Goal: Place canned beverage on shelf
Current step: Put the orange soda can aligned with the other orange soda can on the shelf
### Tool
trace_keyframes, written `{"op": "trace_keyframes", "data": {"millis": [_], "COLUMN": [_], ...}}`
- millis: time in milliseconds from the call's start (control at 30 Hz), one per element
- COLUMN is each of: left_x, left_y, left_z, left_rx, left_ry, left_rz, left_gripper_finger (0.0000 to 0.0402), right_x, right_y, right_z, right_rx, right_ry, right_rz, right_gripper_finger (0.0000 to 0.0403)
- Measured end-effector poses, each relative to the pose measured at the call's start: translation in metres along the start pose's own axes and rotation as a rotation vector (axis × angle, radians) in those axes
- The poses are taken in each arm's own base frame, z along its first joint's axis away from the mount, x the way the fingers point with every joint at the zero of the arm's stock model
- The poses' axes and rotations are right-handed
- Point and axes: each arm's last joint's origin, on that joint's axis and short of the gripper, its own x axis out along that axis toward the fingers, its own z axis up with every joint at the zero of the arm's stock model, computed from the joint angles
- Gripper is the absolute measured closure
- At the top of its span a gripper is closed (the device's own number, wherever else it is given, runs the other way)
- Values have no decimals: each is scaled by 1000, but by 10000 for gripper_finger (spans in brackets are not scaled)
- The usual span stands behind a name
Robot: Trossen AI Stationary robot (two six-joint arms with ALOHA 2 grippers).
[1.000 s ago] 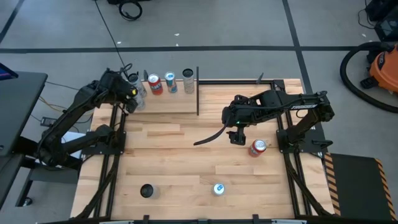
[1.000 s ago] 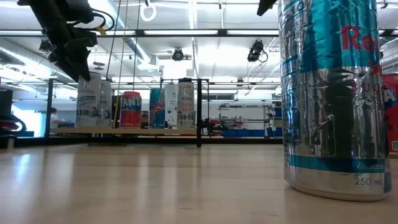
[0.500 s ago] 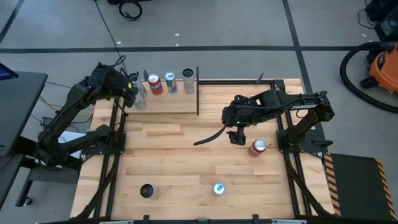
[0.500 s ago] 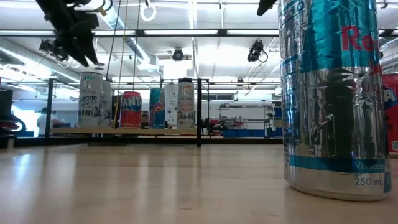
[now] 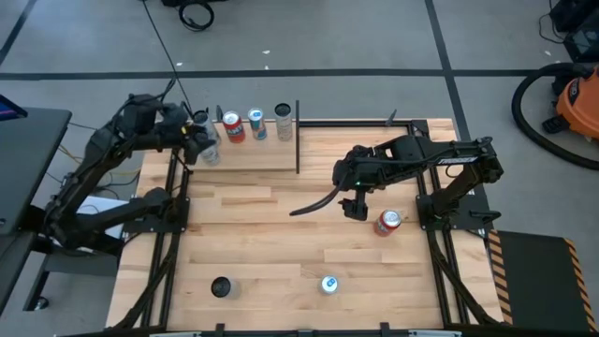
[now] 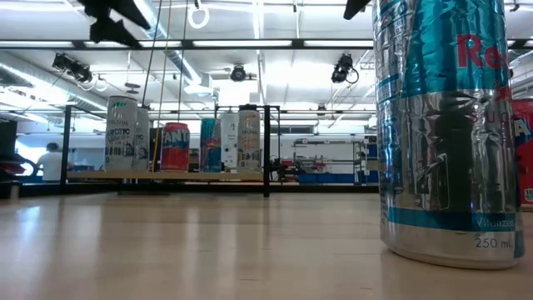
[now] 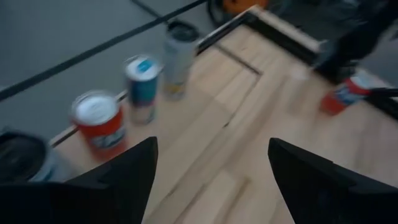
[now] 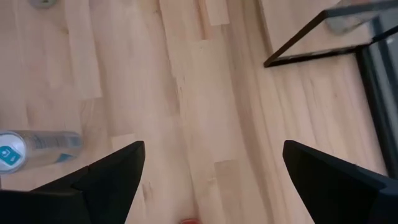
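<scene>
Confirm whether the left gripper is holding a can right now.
No: in the left wrist view the left gripper is open with nothing between its fingers, and the red can stands apart on the shelf.

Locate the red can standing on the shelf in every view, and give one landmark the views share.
High view: red can at the shelf's far edge, second in the row.
Low view: left of centre, between a white can and a blue can.
Left wrist view: lower left.
Right wrist view: not in it.
Shared landmark: the blue can next to it.
</scene>
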Motion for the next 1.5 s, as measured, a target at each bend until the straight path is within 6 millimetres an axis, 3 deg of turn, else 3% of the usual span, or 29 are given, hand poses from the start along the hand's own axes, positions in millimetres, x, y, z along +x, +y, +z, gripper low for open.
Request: {"op": "trace_keyframes", "data": {"millis": [467, 600, 700, 800, 1033, 1267, 1500], "left_x": [-14, -15, -16, -17, -18, -18, -18], "left_y": [-32, -41, -47, -52, -60, -62, -62], "left_z": [-2, 3, 4, 2, -1, -2, -2], "left_rx": [134, 176, 209, 237, 286, 298, 293], "left_ry": [-80, -144, -164, -151, -135, -131, -130], "left_rz": [-230, -296, -346, -389, -453, -473, -472], "left_gripper_finger": [95, 95, 95, 95, 95, 95, 95], "right_x": [-1, -1, -3, -7, -12, 9, 45], "right_y": [4, 7, 14, 21, 55, 80, 80], "right_z": [11, 7, -8, -25, -49, -74, -107], "right_rx": [40, 63, 48, 76, 120, 207, 380], "right_ry": [-105, -49, 85, 191, 124, 137, 250], "right_rz": [60, 137, 143, 42, -56, -136, -320], "right_gripper_finger": [11, 11, 11, 11, 11, 11, 11]}}
